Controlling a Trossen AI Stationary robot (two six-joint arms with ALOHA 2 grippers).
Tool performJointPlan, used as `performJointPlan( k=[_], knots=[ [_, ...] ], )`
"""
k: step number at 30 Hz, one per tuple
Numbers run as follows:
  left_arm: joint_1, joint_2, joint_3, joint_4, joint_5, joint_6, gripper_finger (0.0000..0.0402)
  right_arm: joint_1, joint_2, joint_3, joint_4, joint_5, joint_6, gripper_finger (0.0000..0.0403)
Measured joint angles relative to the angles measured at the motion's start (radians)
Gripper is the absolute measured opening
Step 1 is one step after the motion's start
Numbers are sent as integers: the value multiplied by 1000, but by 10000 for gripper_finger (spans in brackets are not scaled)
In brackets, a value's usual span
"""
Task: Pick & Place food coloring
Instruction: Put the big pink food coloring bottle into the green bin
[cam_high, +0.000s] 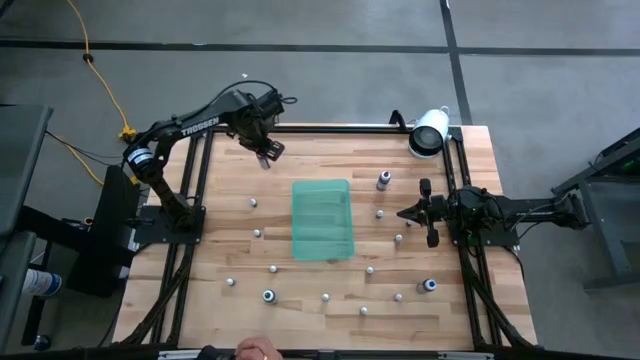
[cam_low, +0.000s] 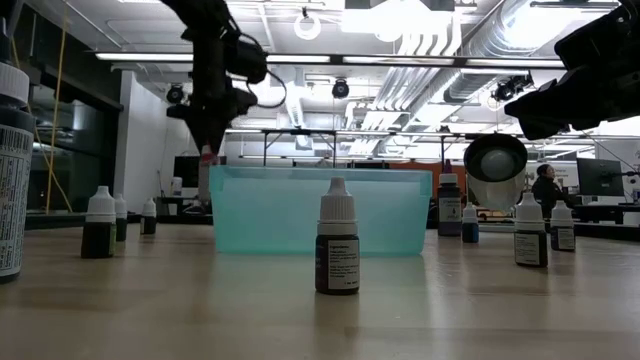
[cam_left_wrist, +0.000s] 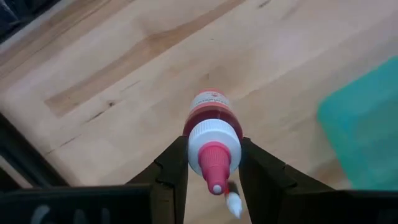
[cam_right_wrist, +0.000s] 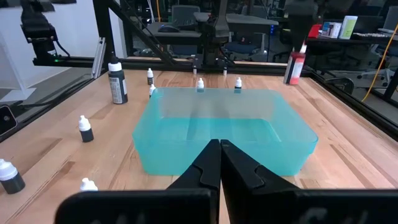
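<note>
A red food coloring bottle (cam_left_wrist: 211, 121) with a white cap and pink tip hangs over the table's far left part, left of the translucent green tray (cam_high: 322, 218). My left gripper (cam_high: 266, 152) is shut on it and points down. The same bottle (cam_right_wrist: 296, 63) shows in the right wrist view beyond the tray (cam_right_wrist: 227, 130). Several other small bottles (cam_high: 384, 180) stand upright on their bases, scattered around the tray. My right gripper (cam_high: 402, 213) waits at the table's right side, shut, pointing level toward the tray. My left gripper pinches the red bottle at its white cap (cam_left_wrist: 214, 142) between its two fingers (cam_left_wrist: 174, 165), one on each side. The fingers come from above, pointing down. The bottle hangs upright below them, clear of the table.
A large white cylinder (cam_high: 428, 132) lies at the far right corner. Small bottles (cam_low: 338, 250) dot the near half of the table and the strip right of the tray. A person's hand (cam_high: 255, 350) shows at the near edge. Black frame rails run along the table's sides.
</note>
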Motion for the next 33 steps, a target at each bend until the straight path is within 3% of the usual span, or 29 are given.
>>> performJointPlan(
  k=[8, 16, 33],
  knots=[
    [-50, 0, 188, -67, 91, 46, 105, 0, 0, 0, 0, 0, 0, 0],
    [-127, 0, 314, -139, 92, 49, 105, 0, 0, 0, 0, 0, 0, 0],
    [-363, 51, 361, -152, 63, 50, 105, 0, 0, 0, 0, 0, 0, 0]
  ],
)
